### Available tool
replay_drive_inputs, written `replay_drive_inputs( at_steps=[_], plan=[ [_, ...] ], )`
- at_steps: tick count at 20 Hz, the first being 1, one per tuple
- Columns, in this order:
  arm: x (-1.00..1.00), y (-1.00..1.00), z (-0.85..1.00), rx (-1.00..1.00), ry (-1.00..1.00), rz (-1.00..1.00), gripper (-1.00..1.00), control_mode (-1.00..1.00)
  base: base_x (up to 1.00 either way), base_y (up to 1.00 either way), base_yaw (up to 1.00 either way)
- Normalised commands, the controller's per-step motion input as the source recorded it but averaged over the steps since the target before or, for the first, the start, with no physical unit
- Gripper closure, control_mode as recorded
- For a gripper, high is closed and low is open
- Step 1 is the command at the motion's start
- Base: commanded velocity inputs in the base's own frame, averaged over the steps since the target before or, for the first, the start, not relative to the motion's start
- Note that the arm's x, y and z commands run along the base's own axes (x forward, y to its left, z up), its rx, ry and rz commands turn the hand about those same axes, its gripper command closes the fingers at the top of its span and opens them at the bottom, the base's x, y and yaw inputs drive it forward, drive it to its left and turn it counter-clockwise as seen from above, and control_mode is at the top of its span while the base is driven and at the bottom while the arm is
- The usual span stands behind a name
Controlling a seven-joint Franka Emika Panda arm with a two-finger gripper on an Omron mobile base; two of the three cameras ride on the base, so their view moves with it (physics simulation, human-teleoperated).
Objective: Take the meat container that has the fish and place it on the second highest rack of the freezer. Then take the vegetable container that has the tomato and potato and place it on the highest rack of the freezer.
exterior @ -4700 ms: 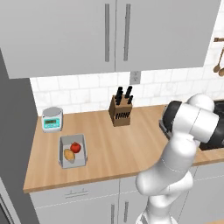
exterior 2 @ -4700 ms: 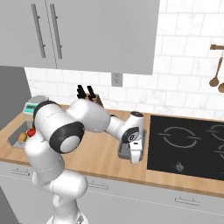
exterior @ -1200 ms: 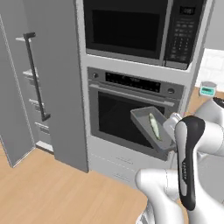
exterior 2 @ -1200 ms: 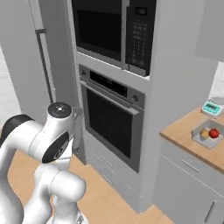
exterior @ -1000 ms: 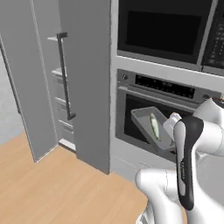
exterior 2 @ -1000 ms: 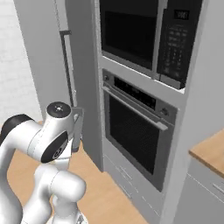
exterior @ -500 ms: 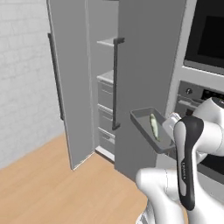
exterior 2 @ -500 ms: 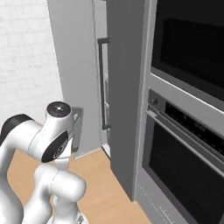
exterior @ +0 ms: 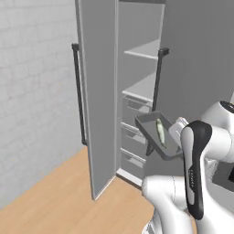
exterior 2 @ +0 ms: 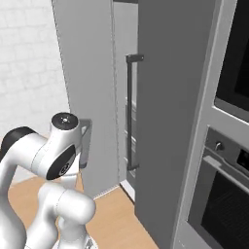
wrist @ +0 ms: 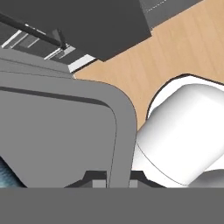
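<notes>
- The freezer [exterior: 137, 91] stood open at the middle of the left base view, one door [exterior: 98, 100] swung out toward the camera; its top was cut off by the frame.
- Inside, white shelves [exterior: 144, 49] showed above grey drawers [exterior: 137, 109], the lower drawers partly hidden by the door and the tray.
- In the right base view the freezer's interior was reduced to a narrow gap behind a dark bar handle [exterior 2: 130, 112]; an oven front [exterior 2: 228, 194] was cut off at the right edge.
- The meat container [exterior: 157, 137], a grey tray, hung tilted in front of the drawers, outside the cabinet, above the wooden floor [exterior: 68, 196].
- The fish [exterior: 160, 130] lay along the tray's floor.
- In the hand view the fingers [wrist: 99, 180] sat at the tray's rim [wrist: 124, 127], apparently clamping it; their tips were mostly cut off by the bottom edge.
</notes>
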Motion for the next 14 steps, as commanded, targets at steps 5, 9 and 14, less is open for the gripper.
replay_drive_inputs(
  at_steps=[5, 9, 14],
  plan=[
    [0.00, 0.00, 0.00, 0.00, 0.00, 0.00, 1.00, 1.00, 0.95, 1.00, -0.56],
    [0.00, 0.00, 0.00, 0.00, 0.00, 0.00, 1.00, 1.00, 0.59, 1.00, -0.53],
    [0.00, 0.00, 0.00, 0.00, 0.00, 0.00, 1.00, 1.00, 0.55, 0.90, -0.65]
  ],
)
